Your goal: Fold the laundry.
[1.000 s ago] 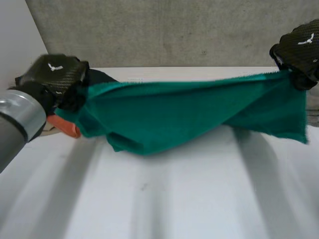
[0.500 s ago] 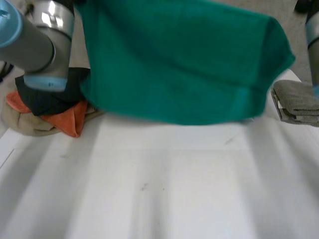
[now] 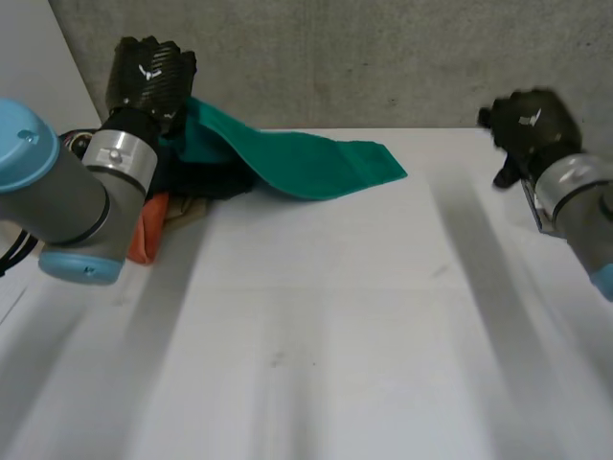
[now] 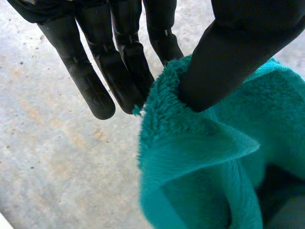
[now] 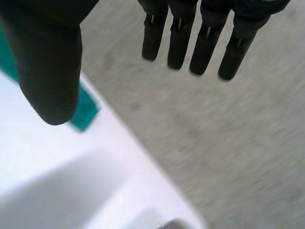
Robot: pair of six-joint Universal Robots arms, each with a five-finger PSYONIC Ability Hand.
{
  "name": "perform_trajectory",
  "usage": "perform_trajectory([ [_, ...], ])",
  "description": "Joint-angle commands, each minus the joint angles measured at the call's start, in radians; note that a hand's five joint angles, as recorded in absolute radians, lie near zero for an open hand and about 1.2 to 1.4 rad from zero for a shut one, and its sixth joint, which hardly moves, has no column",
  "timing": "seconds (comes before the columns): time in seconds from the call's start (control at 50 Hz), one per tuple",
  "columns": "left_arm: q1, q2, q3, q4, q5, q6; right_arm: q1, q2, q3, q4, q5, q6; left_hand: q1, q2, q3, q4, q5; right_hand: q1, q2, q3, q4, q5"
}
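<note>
A green towel lies stretched along the far side of the white table, one end raised. My left hand holds that raised end at the far left, above the laundry pile. In the left wrist view the thumb pinches the towel's fluffy edge against the fingers. My right hand hovers at the far right, well apart from the towel's free end. Its fingers are straight and its thumb stands away from them, with nothing between. A strip of the towel shows beyond that thumb.
A pile of laundry sits at the far left under my left arm, with a black cloth and an orange cloth. A folded grey cloth peeks out beside my right wrist. A concrete wall rises behind the table.
The towel was held up between both hands. My right hand has let go and opened, and the towel has dropped onto the far side of the table, still held by my left hand.
</note>
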Motion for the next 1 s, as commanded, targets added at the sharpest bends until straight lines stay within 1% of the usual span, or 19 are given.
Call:
perform_trajectory([
  [0.02,-0.036,0.138,-0.041,-0.008,0.012,0.001,0.014,0.059,0.009,0.116,-0.016,0.227,0.242,0.198,0.203,0.195,0.242,-0.178,-0.169,-0.175,-0.172,-0.151],
  [0.18,-0.099,0.279,-0.034,-0.089,0.013,0.001,0.109,0.063,0.026,0.064,-0.004,0.508,0.242,0.198,0.203,0.195,0.242,-0.262,-0.253,-0.259,-0.256,-0.234],
  [0.24,-0.128,0.319,-0.033,-0.120,0.012,0.000,0.150,0.103,0.012,0.019,-0.001,0.595,0.242,0.198,0.203,0.195,0.242,-0.262,-0.253,-0.259,-0.256,-0.234],
  [0.3,-0.165,0.354,-0.034,-0.143,0.012,0.000,0.220,0.193,-0.053,-0.027,0.004,0.669,0.242,0.198,0.203,0.195,0.242,-0.262,-0.253,-0.259,-0.256,-0.234],
  [0.46,-0.237,0.434,-0.030,-0.184,0.001,0.000,0.320,0.416,-0.215,-0.041,0.035,0.695,0.242,0.198,0.203,0.195,0.242,-0.262,-0.253,-0.259,-0.256,-0.234],
  [0.52,-0.249,0.469,-0.030,-0.196,-0.002,-0.002,0.320,0.482,-0.273,-0.050,0.099,0.692,0.242,0.198,0.203,0.195,0.242,-0.262,-0.253,-0.259,-0.256,-0.234],
  [0.54,-0.251,0.486,-0.030,-0.202,-0.004,-0.002,0.320,0.496,-0.290,-0.057,0.125,0.689,0.242,0.198,0.203,0.195,0.242,-0.217,-0.208,-0.214,-0.211,-0.190],
  [0.58,-0.252,0.503,-0.031,-0.206,-0.007,-0.002,0.319,0.514,-0.311,-0.074,0.159,0.681,0.242,0.198,0.203,0.195,0.242,-0.009,0.000,-0.006,-0.003,0.019],
  [0.62,-0.251,0.528,-0.031,-0.210,-0.013,-0.003,0.319,0.527,-0.330,-0.114,0.183,0.663,0.242,0.198,0.203,0.195,0.242,0.404,0.413,0.407,0.410,0.432],
  [0.64,-0.251,0.535,-0.031,-0.210,-0.017,-0.003,0.317,0.525,-0.328,-0.129,0.183,0.652,0.242,0.198,0.203,0.195,0.242,0.732,0.741,0.735,0.738,0.759],
  [0.66,-0.251,0.541,-0.031,-0.210,-0.022,-0.005,0.316,0.519,-0.318,-0.149,0.179,0.625,0.242,0.198,0.203,0.195,0.242,0.958,0.967,0.961,0.964,0.985],
  [0.72,-0.244,0.558,-0.031,-0.210,-0.043,-0.008,0.307,0.498,-0.293,-0.156,0.174,0.553,0.242,0.198,0.203,0.195,0.242,0.960,0.969,0.963,0.966,0.987],
  [0.76,-0.240,0.568,-0.033,-0.212,-0.054,-0.008,0.285,0.430,-0.241,-0.157,0.173,0.448,0.242,0.198,0.203,0.195,0.242,0.960,0.969,0.963,0.966,0.987],
  [0.86,-0.188,0.575,-0.041,-0.245,-0.065,-0.006,0.187,0.174,-0.133,-0.150,0.134,0.217,0.242,0.198,0.203,0.195,0.242,0.960,0.969,0.963,0.966,0.987],
  [0.88,-0.169,0.575,-0.044,-0.259,-0.065,-0.006,0.158,0.081,-0.104,-0.125,0.096,0.143,0.242,0.198,0.203,0.195,0.242,0.960,0.969,0.963,0.966,0.987],
  [0.92,-0.105,0.572,-0.048,-0.304,-0.062,-0.008,0.130,0.001,-0.090,-0.067,0.050,0.071,0.242,0.198,0.203,0.195,0.242,0.960,0.969,0.963,0.966,0.987],
  [0.94,-0.050,0.568,-0.056,-0.331,-0.059,-0.009,0.112,-0.065,-0.098,0.021,0.009,-0.002,0.242,0.198,0.203,0.195,0.242,0.960,0.969,0.963,0.966,0.987],
  [0.98,0.008,0.560,-0.068,-0.353,-0.057,-0.011,0.087,-0.119,-0.115,0.128,-0.030,-0.070,0.242,0.198,0.203,0.195,0.242,0.960,0.969,0.963,0.966,0.987],
  [1.0,0.039,0.557,-0.074,-0.363,-0.054,-0.011,0.054,-0.156,-0.150,0.228,-0.051,-0.125,0.242,0.198,0.203,0.195,0.242,0.960,0.969,0.963,0.966,0.987],
])
